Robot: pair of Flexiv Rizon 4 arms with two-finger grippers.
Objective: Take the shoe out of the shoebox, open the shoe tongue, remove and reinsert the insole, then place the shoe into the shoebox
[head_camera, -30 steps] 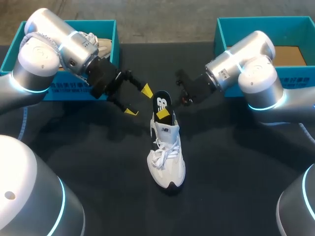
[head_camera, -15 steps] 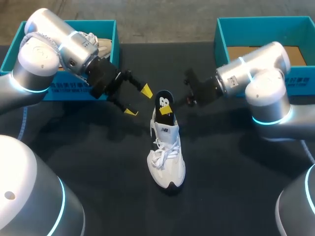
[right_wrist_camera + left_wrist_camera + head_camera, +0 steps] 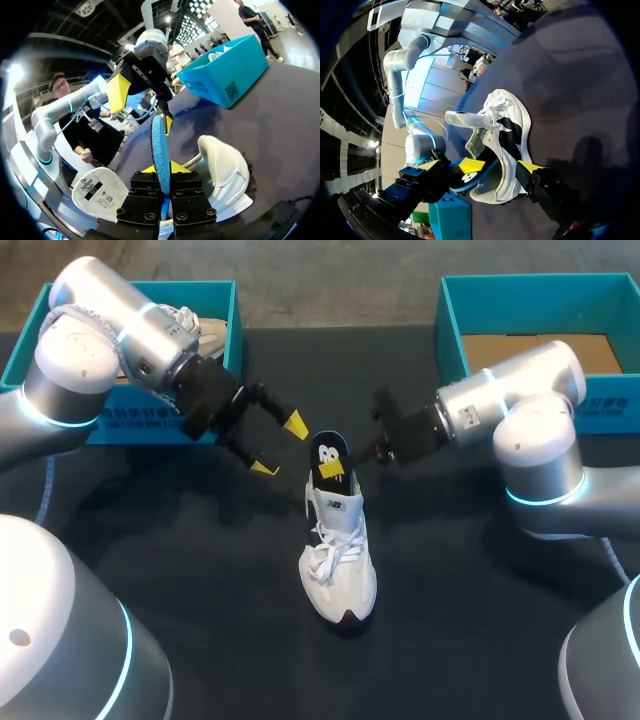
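Note:
A white shoe (image 3: 338, 550) stands on the black table, toe toward me. Its insole (image 3: 326, 448), dark on one face and blue on the other, sticks up out of the heel opening. My right gripper (image 3: 336, 469) is shut on the insole; in the right wrist view the insole (image 3: 159, 145) stands edge-on between the yellow fingertips (image 3: 178, 167), with the shoe (image 3: 222, 170) just beyond. My left gripper (image 3: 280, 445) hangs open a little left of the heel, touching nothing. In the left wrist view the shoe (image 3: 507, 135) lies ahead of one fingertip (image 3: 530, 166).
A teal shoebox (image 3: 222, 300) at the back left holds another light shoe (image 3: 195, 328). A second teal shoebox (image 3: 452, 315) with a cardboard floor stands at the back right. Both arms flank the shoe from the sides.
My right gripper has closed on the insole and has turned a little in place. The insole sits slightly lower. The left arm has not moved.

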